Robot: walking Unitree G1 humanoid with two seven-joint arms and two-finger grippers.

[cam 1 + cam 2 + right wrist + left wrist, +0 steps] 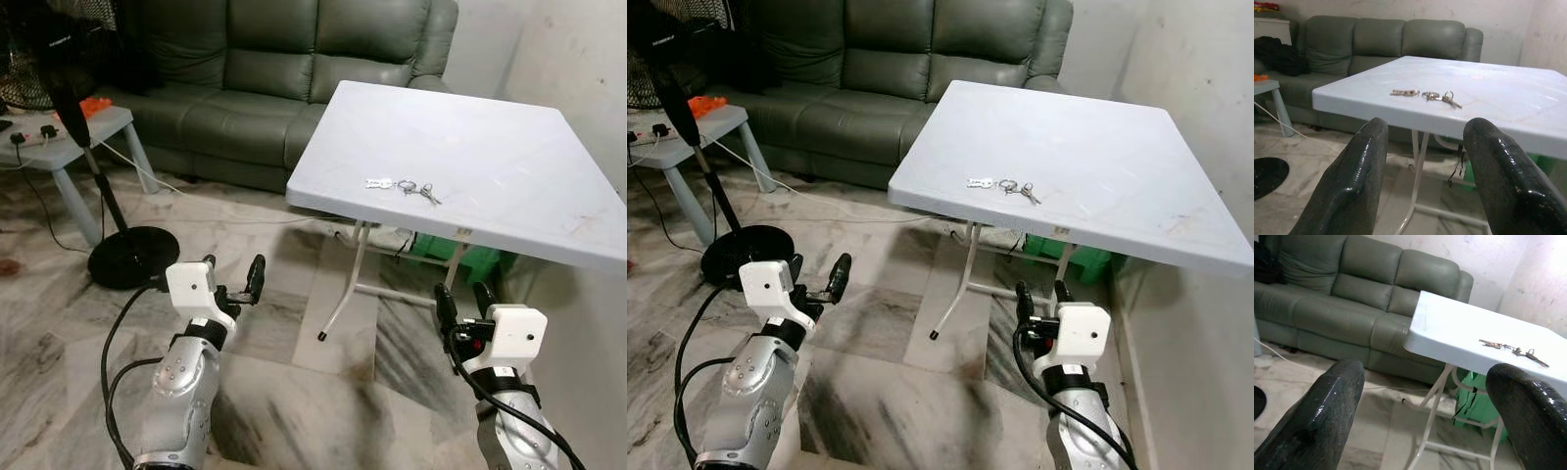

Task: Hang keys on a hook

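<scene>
From the left eye view, a white folding table stands ahead of both hands with a grey-green sofa behind it, a green crate under it, and a black fan stand and a small side table off beyond the left hand. The left hand is raised over the marble floor, fingers apart and empty; the right hand is just short of the table's near edge, higher than its top, fingers apart, also empty. The keys lie near the table's front edge, ahead of the right hand, their string running roughly along that edge with the white tag end toward the left hand. The right eye view shows the same layout, with the keys well apart from both hands. In the left wrist view, the two black fingers stand wide apart, holding nothing; the table's edge and legs are between them, and the keys lie flat above and past the far finger. In the right wrist view, the fingers are spread and empty, and the keys lie straight ahead above the gap, stretched crosswise, with the table edge between.
</scene>
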